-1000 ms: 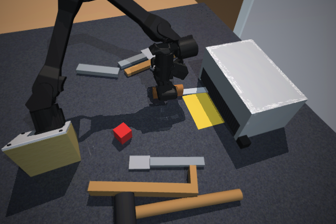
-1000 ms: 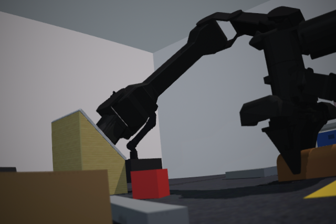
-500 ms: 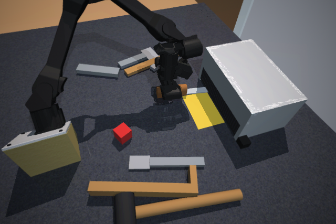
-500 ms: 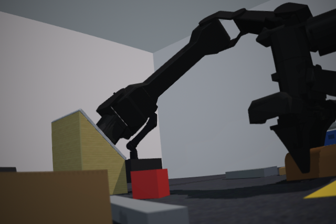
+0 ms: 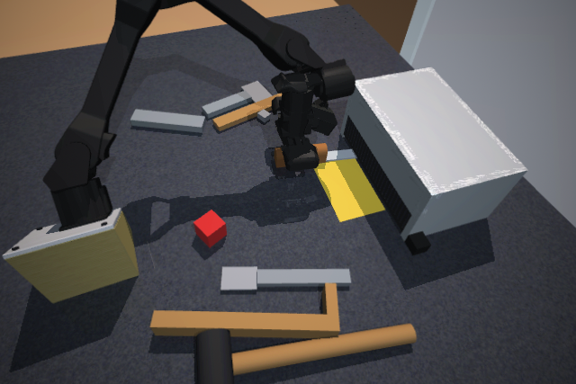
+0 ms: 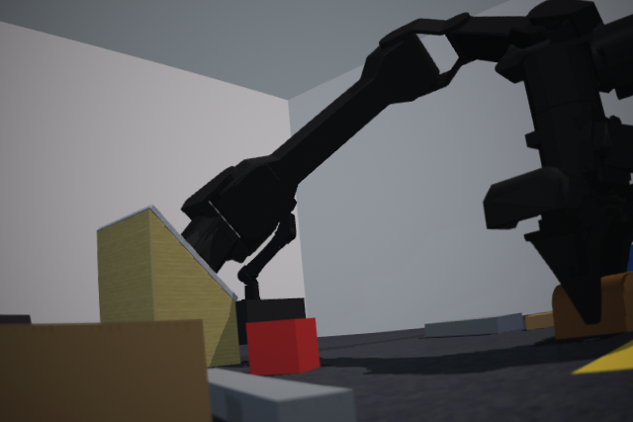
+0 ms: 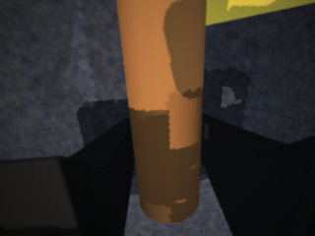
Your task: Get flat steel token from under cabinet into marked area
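My gripper [image 5: 298, 162] [image 6: 592, 304] [image 7: 162, 124] is shut on the thick orange handle [image 5: 321, 152] [image 6: 613, 304] [image 7: 159, 74] of a tool, low over the table. The tool's flat pale blade [image 5: 340, 155] runs from the handle to the foot of the grey cabinet [image 5: 439, 129]; its far end is hidden there. The yellow marked area [image 5: 341, 189] [image 6: 610, 360] [image 7: 221, 15] lies in front of the cabinet, just beside the blade, partly in shadow. I cannot see the steel token; the vent slots [image 5: 377, 175] look dark.
A red cube [image 5: 210, 227] [image 6: 281, 346] stands nearer the arm base. A grey flat-headed tool [image 5: 302, 276], an orange L-shaped bar [image 5: 241, 321] and a mallet [image 5: 325, 347] lie at the front. A grey bar [image 5: 167, 121] and other bars lie behind the gripper. A black block [image 5: 418, 243] is at the cabinet's near corner.
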